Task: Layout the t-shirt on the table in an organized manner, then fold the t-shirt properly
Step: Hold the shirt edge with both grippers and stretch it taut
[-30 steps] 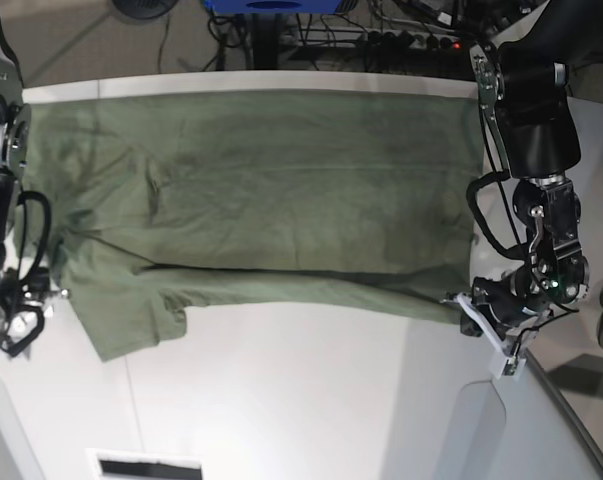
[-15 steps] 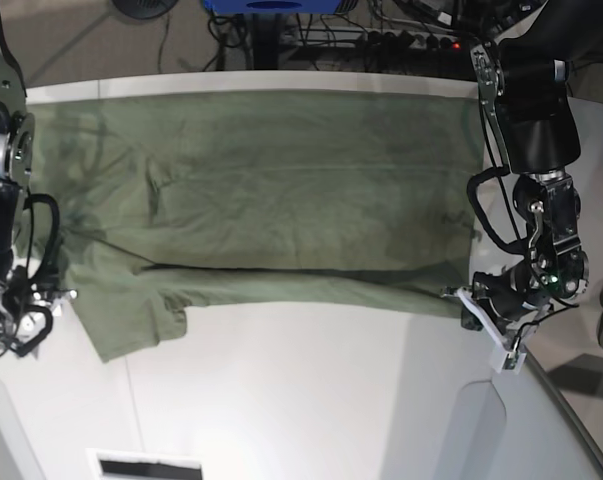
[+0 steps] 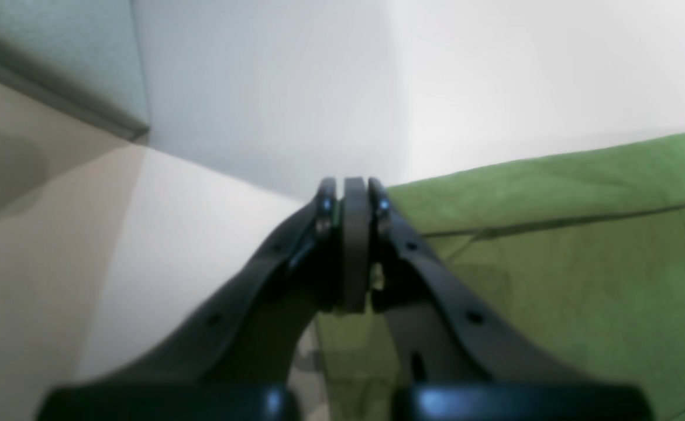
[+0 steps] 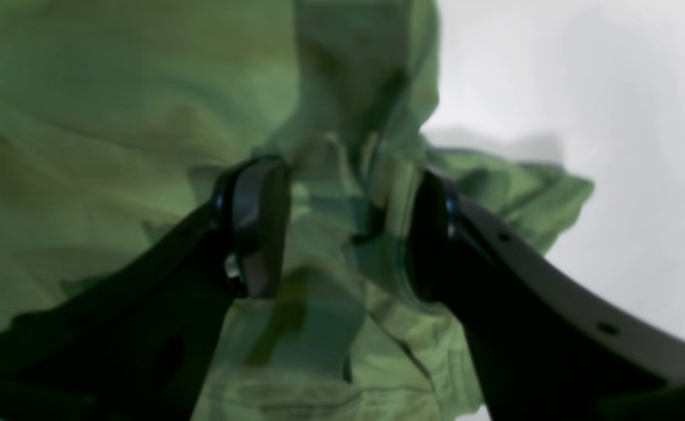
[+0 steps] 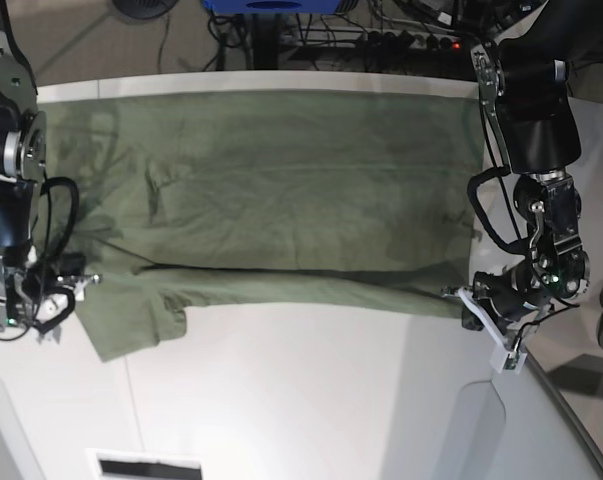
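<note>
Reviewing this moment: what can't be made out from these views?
- Left wrist view: whether the shut left hand pinches any t-shirt cloth; its own fingers hide the contact.
- Right wrist view: which part of the t-shirt lies between the right hand fingers; blurred and bunched.
- Base view: the table under the t-shirt is covered; the collar is not discernible.

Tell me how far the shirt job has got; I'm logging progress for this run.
Mostly done: the t-shirt lies spread across the table, its near long edge apparently turned over. In hand: the left gripper is shut at the hem corner, though a pinch on cloth isn't clear, and the right gripper stands open around bunched fabric at the sleeve end. Left: that sleeve pokes out rumpled, and the remaining folds aren't made.
</note>
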Available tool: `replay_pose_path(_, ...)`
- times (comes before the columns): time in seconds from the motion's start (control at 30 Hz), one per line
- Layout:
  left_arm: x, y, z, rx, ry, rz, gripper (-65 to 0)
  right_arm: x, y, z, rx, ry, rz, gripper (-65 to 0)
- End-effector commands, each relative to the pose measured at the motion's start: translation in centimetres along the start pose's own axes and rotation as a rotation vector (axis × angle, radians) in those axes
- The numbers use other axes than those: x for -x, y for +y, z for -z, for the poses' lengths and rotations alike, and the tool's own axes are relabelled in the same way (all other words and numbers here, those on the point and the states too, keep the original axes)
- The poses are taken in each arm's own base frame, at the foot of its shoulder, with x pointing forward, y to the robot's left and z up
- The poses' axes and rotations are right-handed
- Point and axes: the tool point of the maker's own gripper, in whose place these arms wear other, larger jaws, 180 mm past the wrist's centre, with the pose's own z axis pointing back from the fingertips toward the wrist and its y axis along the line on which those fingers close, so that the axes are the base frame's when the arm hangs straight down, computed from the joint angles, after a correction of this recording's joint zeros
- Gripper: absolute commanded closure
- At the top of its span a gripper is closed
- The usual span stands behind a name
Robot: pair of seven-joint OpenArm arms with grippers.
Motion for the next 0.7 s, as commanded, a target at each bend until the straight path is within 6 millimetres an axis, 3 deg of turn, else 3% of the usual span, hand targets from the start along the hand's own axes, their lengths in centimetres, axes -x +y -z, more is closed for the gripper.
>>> replay_pose_path(0.0,-2.4,0.7,-0.5,-0.013,-0.066,0.006,0.0,-2.4,-1.2,-1.6,0.021,-0.058,0.010,-30.8)
replay_pose_path(0.27,-2.4,0.7,-0.5,-0.013,-0.064,0.007,0.0,-3.1,-1.5,-2.1,0.030,-0.063,0.006,-30.6)
replay_pose_path(0.4,-2.5,0.7,-0.5,-0.014,-0.067,0.008,0.0,-3.7,-1.2,-2.4,0.074,-0.052,-0.084,-30.6)
replay_pose_path(0.67,-2.4,0.8,-0.5,-0.015,-0.065,0.005,0.0,-3.5,-1.0,-2.2,0.074,-0.046,-0.092,-30.6)
